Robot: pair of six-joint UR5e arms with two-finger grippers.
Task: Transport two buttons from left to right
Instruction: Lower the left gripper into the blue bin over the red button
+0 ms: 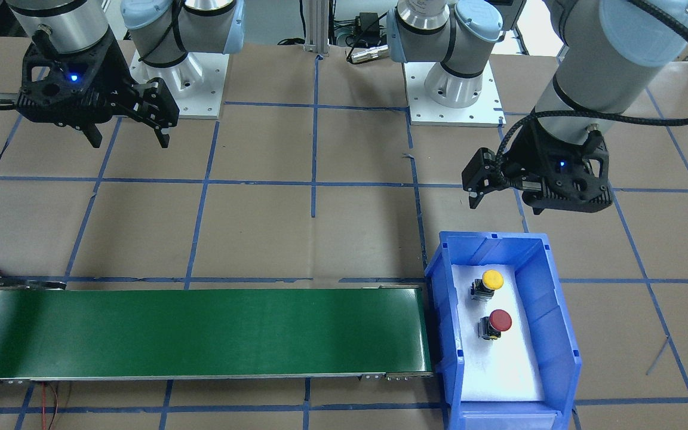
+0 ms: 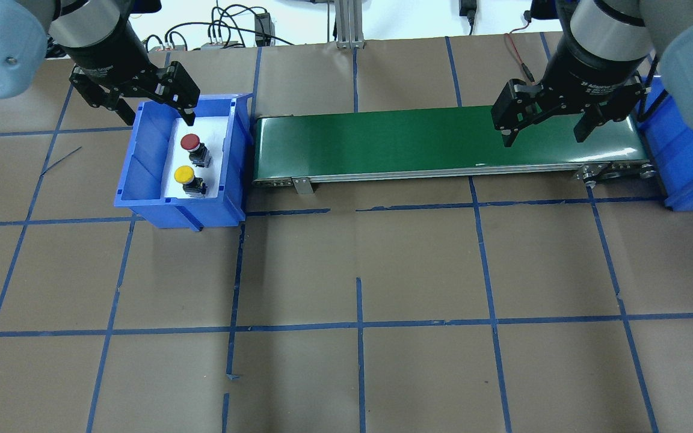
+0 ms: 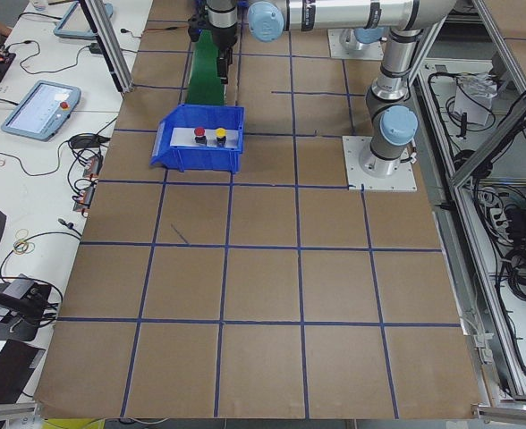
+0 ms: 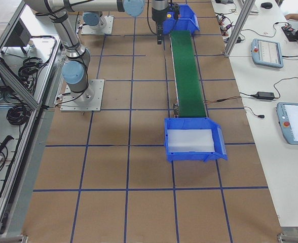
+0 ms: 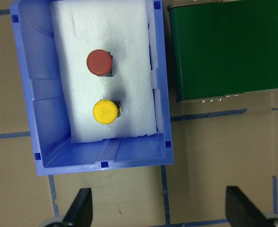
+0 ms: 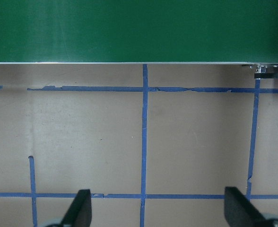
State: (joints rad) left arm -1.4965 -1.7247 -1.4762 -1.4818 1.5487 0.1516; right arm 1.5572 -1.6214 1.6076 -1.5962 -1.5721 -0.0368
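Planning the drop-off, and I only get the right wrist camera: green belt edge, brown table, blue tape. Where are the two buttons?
Observer: Both sit on white foam in a blue plastic bin at the end of the green conveyor belt on the robot's left: the red mushroom-cap button and the yellow round-cap button.
Operator: Is the left gripper holding one?
Observer: No, the left gripper hangs open, touching neither.
Operator: What is at my end?
Observer: A second blue bin, holding only a white pad.
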